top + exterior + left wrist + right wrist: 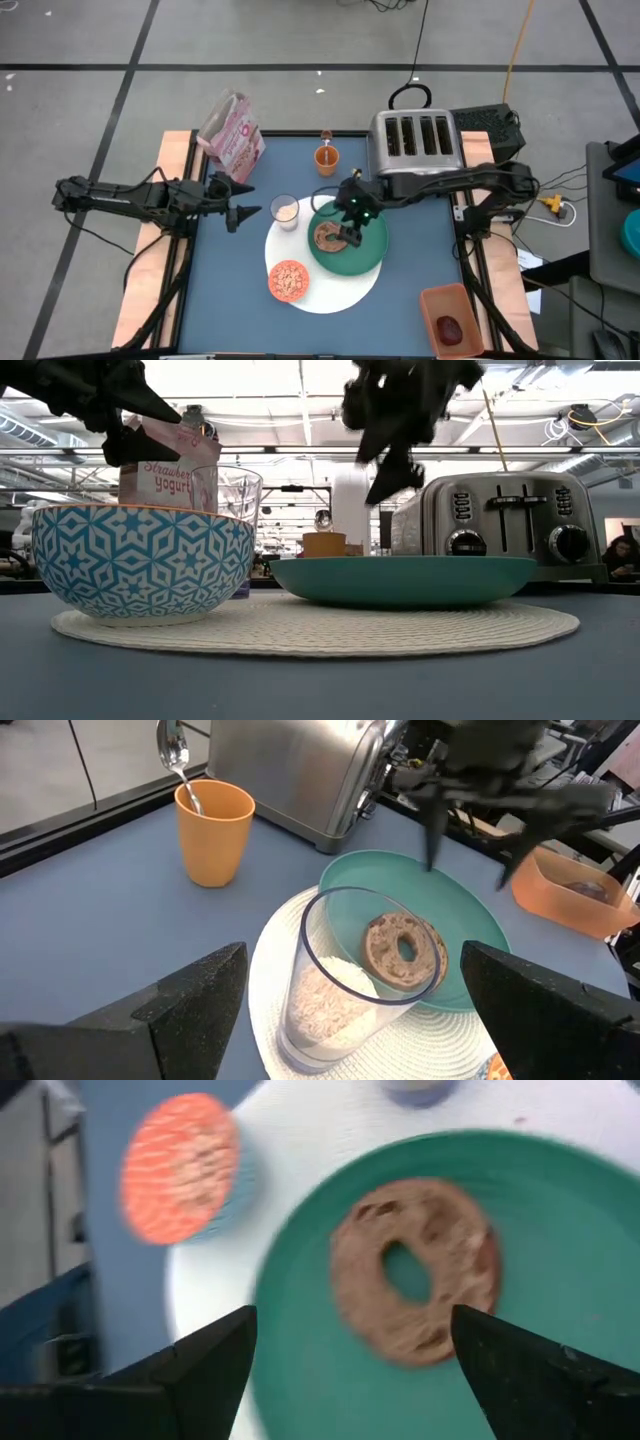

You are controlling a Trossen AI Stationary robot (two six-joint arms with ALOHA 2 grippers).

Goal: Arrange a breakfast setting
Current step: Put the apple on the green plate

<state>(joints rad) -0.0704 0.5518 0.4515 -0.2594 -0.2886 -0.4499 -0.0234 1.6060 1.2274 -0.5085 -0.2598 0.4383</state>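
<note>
The round white mat holds the green plate with the bagel, the small orange cereal bowl and the glass of rice-like grains. My right gripper hangs open just above the plate, over the bagel, touching nothing. My left gripper is open at the mat's left. Its fingers point toward the glass, apart from it. The orange cup stands behind the mat with the silver spoon upright in it. The dark red food lies in an orange tub.
The silver toaster stands at the back right, close behind the plate. The pink cereal box stands at the back left. The orange tub sits on the front right edge. Bare blue table lies at the front left.
</note>
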